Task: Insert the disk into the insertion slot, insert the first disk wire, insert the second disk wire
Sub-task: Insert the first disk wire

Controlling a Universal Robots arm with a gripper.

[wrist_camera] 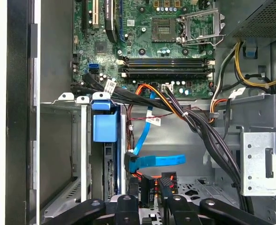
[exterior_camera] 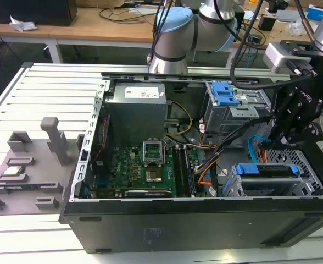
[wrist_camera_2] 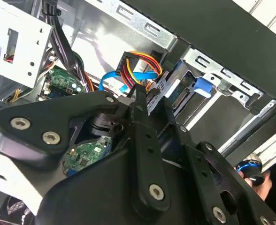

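The disk (exterior_camera: 267, 170), in its blue caddy (wrist_camera: 104, 126), sits inside the insertion slot (exterior_camera: 310, 184), the silver cage at the exterior view's right. My gripper (wrist_camera: 156, 185) hangs just behind the cage's rear end. Its fingers (wrist_camera_2: 140, 110) stand close together on the first disk wire (wrist_camera_2: 142, 65), the orange, red and black bundle, at its black plug. The second disk wire (wrist_camera: 161, 161), a flat light blue cable, lies just beyond the fingertips, its plug (wrist_camera: 130, 164) loose beside the disk's back edge. The same cable (wrist_camera_2: 111, 79) curls below the bundle.
A taller grey cage with blue tabs (exterior_camera: 227, 96) stands behind the gripper. Thick black cable bundles (wrist_camera: 208, 131) cross from the motherboard (exterior_camera: 145, 168) toward it. The case wall (exterior_camera: 205, 220) runs close along the slot. A grey fixture (exterior_camera: 24, 170) sits outside on the exterior view's left.
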